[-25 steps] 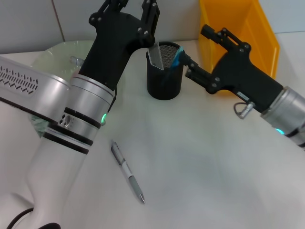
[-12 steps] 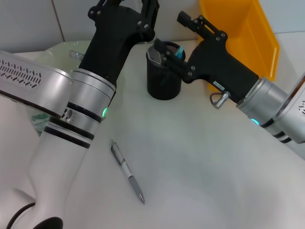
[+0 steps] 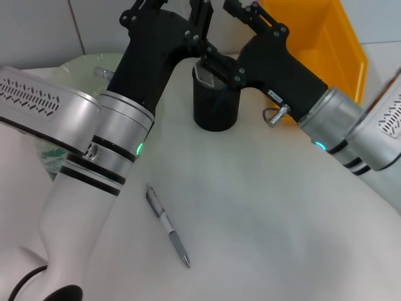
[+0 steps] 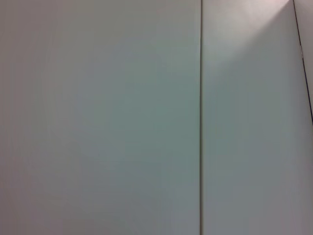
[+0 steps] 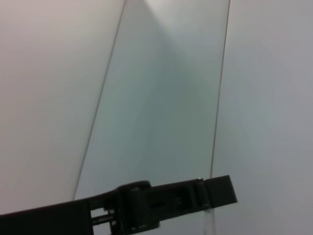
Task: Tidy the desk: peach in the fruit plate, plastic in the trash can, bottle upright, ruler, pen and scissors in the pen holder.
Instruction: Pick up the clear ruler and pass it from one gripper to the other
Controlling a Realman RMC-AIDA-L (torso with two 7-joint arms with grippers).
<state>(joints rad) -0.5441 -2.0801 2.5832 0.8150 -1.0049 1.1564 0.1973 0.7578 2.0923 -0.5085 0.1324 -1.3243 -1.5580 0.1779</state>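
Black mesh holder (image 3: 215, 103) under both my pincers | grip states: right open, left cannot tell | pen (image 3: 167, 226) lies on worktop (image 3: 263, 213) | lower slowly, centred over rim.

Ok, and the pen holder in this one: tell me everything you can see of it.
The pen holder is a black cylindrical wire-mesh cup standing upright on the white desk, just left of the yellow trash can. A translucent ruler leans inside against its rim. Both arms crowd over its mouth: the right gripper reaches across the opening, hiding most of the inside, and the left gripper sits just behind it. Only the front wall and base show fully.
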